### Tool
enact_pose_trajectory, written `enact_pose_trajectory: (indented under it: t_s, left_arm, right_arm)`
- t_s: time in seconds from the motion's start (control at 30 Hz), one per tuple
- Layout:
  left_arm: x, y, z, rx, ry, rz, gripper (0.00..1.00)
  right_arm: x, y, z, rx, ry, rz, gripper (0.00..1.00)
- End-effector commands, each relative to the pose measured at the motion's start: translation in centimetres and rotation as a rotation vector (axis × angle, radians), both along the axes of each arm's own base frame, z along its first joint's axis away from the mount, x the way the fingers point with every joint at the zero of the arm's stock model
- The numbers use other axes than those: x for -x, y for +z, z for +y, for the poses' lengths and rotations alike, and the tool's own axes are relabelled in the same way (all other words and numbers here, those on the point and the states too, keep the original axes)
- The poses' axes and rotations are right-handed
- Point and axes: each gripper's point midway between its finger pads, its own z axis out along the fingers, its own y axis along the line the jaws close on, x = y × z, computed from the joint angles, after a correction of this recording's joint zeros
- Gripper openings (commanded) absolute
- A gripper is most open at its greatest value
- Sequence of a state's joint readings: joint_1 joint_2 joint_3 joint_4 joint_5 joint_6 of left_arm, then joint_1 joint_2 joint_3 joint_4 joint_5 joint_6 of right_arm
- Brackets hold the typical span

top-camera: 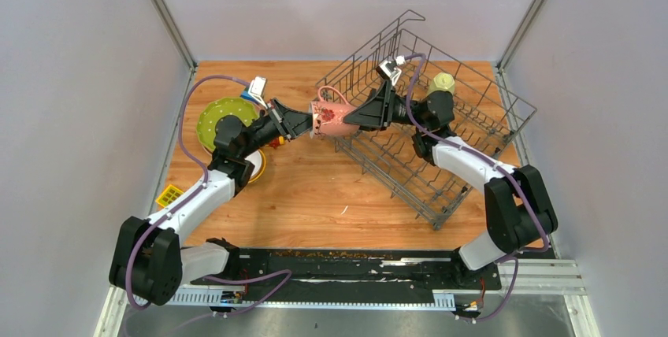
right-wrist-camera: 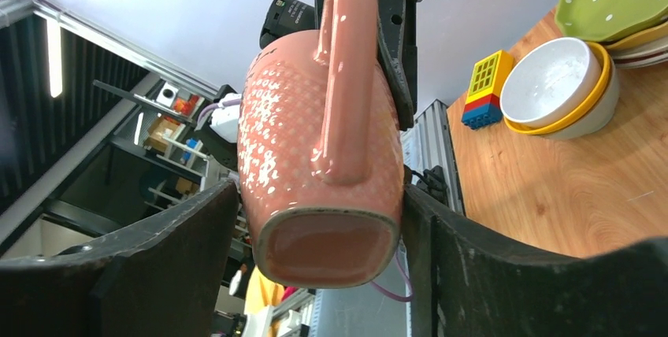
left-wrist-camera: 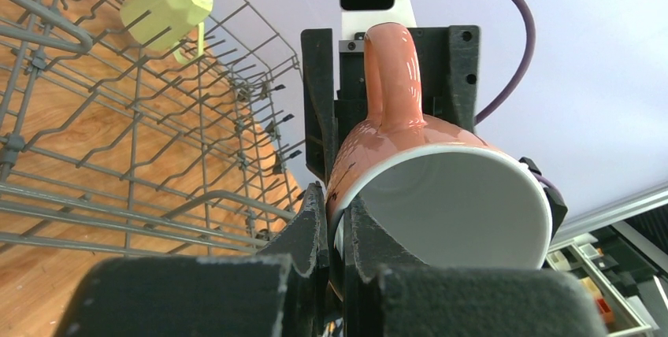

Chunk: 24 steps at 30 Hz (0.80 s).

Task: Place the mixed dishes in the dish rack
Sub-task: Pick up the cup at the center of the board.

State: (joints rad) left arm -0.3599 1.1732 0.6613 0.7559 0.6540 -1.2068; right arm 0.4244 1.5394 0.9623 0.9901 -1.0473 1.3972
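Observation:
A pink mug hangs in the air between my two grippers, left of the dish rack. My left gripper is shut on the mug's rim, one finger inside and one outside; the mug shows its white inside. My right gripper is open, its jaws either side of the mug's base, with a gap at the left jaw. The mug has its handle facing the back. A pale-green mug sits in the rack, also seen in the left wrist view.
A lime-green dotted plate tops a stack at the left rear. A white bowl sits nested in a yellow bowl beside it. A yellow and blue toy block lies near the left edge. The rack's wire side is close to the mug.

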Motion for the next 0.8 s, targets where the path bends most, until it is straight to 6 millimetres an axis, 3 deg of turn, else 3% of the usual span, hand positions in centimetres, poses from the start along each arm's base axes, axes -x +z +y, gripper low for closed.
enact_pose_trajectory:
  t_s: [0.0,0.3,0.4,0.5,0.77]
  left_arm:
    - [0.14,2.82,-0.27,0.018,-0.005,-0.099,0.0]
    - [-0.21,2.56,-0.65,0.012,-0.007,-0.092,0.0]
    - [-0.29,2.57,-0.6,0.011,-0.004,-0.094,0.0]
    - [-0.39,2.56,-0.6,0.012,0.001,-0.092,0.0]
    - [-0.72,2.43,-0.58,0.015,0.011,-0.082,0.0]
  right_arm:
    - [0.18,2.38,0.46,-0.039,0.013,-0.082,0.7]
    - [-0.17,2.78,0.92,-0.049,0.047,-0.084,0.7]
    - [-0.14,2.65,0.96,-0.041,0.054,-0.081,0.81]
    - [-0.13,2.67,0.95,-0.038,0.052,-0.083,0.81]
    - [-0.1,2.51,0.94,-0.035,0.052,-0.081,0.54]
